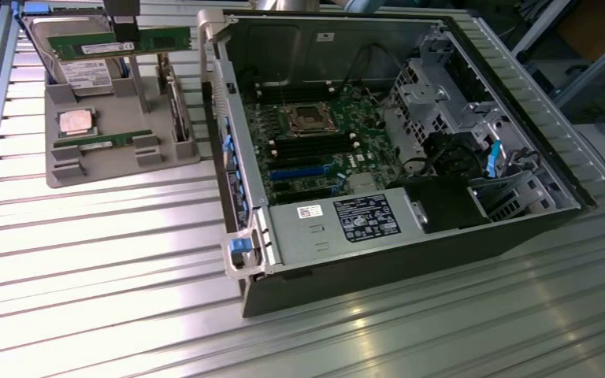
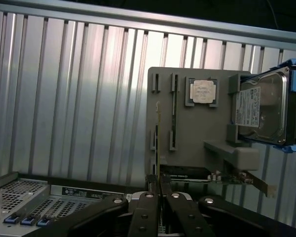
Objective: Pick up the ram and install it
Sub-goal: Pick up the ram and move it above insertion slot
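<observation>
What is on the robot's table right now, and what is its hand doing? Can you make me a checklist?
Surface: ridged metal table, holding a grey holder and an open computer.
Job's things: one ram stick is held up above the holder. A second ram stick lies in the holder.
Clutter: a hard drive, a square silver chip and a wider card sit in the holder.
Grippers: the hand is shut on the raised ram stick.
Cables: black cables inside the computer.
Surroundings: metal frame bars beyond the table.
</observation>
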Controlling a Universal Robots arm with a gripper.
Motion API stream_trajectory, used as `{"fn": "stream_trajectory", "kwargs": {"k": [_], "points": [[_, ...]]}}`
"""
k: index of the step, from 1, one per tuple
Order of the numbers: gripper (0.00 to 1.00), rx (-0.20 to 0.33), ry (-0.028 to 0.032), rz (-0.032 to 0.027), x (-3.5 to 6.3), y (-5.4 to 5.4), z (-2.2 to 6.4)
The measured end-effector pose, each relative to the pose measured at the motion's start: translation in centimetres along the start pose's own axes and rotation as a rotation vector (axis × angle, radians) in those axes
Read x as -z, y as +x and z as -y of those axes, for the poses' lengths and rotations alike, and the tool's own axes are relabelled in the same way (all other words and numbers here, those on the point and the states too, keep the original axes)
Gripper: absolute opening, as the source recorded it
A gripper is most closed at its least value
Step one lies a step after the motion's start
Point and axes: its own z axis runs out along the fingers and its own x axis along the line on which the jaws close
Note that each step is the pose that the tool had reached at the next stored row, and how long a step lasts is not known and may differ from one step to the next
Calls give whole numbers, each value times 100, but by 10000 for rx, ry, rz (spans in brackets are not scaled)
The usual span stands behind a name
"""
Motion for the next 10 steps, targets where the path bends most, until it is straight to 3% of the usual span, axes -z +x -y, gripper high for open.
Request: {"fn": "stream_trajectory", "kwargs": {"k": [10], "points": [[12, 0, 0, -2, 5, 14, 113]]}}
